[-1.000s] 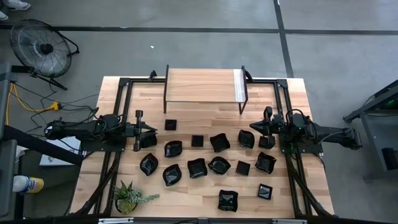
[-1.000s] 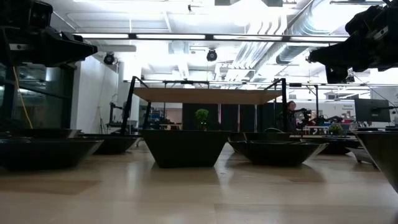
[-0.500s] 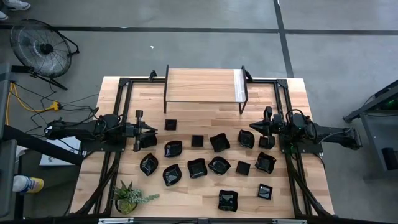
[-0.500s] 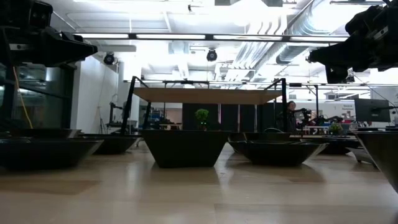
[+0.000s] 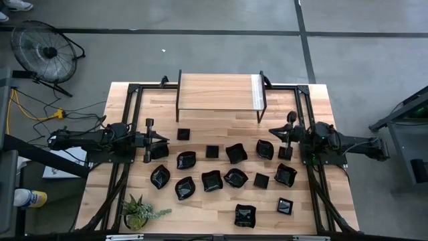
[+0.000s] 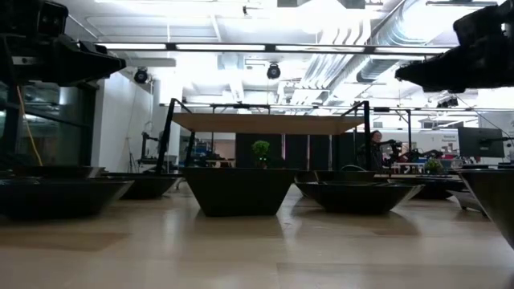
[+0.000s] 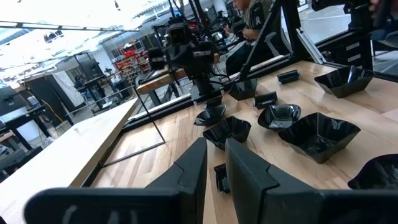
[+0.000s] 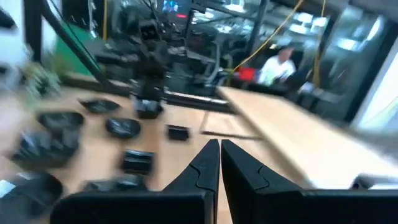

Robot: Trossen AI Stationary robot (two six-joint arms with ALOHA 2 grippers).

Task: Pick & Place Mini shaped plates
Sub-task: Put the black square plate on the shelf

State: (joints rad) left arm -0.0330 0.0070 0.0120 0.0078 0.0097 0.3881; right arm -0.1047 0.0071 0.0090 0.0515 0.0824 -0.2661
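- The mini shaped plates (image 5: 211,180) lie spread over the middle of the table (image 5: 221,114), between the 2 arms and on the near side of the raised shelf (image 5: 219,91); none is lifted.
- The left gripper (image 5: 158,139) hangs at the left edge of the group, with its fingers (image 7: 245,171) narrow and almost together, holding nothing.
- The right gripper (image 5: 276,134) is near the right edge, pinched fully together and empty.
- I judge that the step is the approach for a first pick. To do it well, the working gripper should first spread its fingers, then come down over 1 rim and not push the neighbour plates.
- The right wrist view is smeared, so the plates there are hard to separate.
- In the low view the near plates hide the others behind them.
- A potted plant (image 5: 139,213) stands at the front left corner.
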